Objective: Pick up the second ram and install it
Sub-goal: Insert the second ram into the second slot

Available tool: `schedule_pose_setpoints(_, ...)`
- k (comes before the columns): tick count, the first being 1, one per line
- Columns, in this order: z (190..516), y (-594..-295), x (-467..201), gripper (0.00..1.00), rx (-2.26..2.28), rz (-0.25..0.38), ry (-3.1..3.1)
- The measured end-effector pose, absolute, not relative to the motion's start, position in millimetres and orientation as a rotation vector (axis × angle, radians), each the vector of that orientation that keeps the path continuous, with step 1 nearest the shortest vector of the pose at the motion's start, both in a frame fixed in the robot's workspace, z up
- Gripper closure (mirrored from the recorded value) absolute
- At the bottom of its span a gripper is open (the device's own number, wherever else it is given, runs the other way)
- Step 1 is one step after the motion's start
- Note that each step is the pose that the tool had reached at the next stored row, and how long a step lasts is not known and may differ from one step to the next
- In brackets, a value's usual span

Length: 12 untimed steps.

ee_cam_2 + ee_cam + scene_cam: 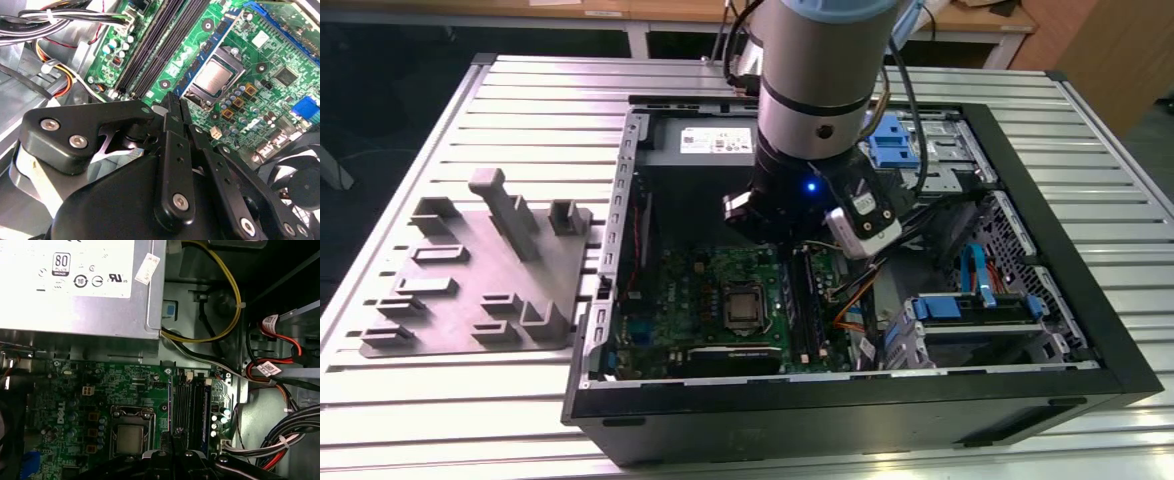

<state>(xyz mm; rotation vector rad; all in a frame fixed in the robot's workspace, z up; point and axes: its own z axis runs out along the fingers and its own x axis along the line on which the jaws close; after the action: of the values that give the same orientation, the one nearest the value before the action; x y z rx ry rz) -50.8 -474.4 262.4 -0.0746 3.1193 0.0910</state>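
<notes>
Claw: black two-finger gripper, fingers drawn narrow, tips all but meeting. Cannot tell if a thin board is pinched between them.
Claw position: low over the green motherboard, tips just beside the CPU socket, at one end of the RAM slots.
Second ram: cannot single it out. A dark strip with a blue edge stands in the slot farthest from the CPU socket; cannot tell if that is it.
RAM slots: long black bank lying parallel, just beside the CPU socket.
Arm: grey, comes straight down into the case above the CPU socket.
Power supply: silver box beyond the CPU socket, at the case end.
Cables: bundled past the slots, away from the CPU socket.
PC case: black, lying open on a slatted metal table.
Grey fixture tray: outside the case, well apart from the CPU socket, on the exterior view's left.
</notes>
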Motion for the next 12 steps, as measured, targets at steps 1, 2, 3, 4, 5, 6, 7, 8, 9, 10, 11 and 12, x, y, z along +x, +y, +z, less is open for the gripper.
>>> schedule_pose_setpoints(1, 261.7, -474.4, -50.0, 0.87, -0.074, 0.091, 3.119)
schedule_pose_setpoints(2, 261.1, -474.4, -49.0, 0.87, -0.074, 0.091, 3.119)
schedule_pose_setpoints(3, 260.4, -474.4, -48.1, 0.87, -0.074, 0.091, 3.119)
schedule_pose_setpoints(4, 259.6, -474.4, -47.3, 0.87, -0.074, 0.091, 3.119)
schedule_pose_setpoints(5, 258.8, -474.5, -46.1, 0.87, -0.074, 0.091, 3.119)
schedule_pose_setpoints(6, 258.2, -474.5, -44.8, 0.87, -0.073, 0.091, 3.119)
schedule_pose_setpoints(7, 257.6, -474.5, -43.6, 0.87, -0.072, 0.091, 3.119)
schedule_pose_setpoints(8, 257.0, -474.5, -42.3, 0.87, -0.072, 0.091, 3.119)
schedule_pose_setpoints(9, 256.4, -474.6, -40.9, 0.87, -0.071, 0.091, 3.119)
schedule_pose_setpoints(10, 255.8, -474.6, -39.7, 0.87, -0.071, 0.091, 3.119)
schedule_pose_setpoints(11, 255.0, -474.6, -38.7, 0.87, -0.07, 0.091, 3.119)
schedule_pose_setpoints(12, 254.0, -474.7, -37.8, 0.87, -0.068, 0.091, 3.119)
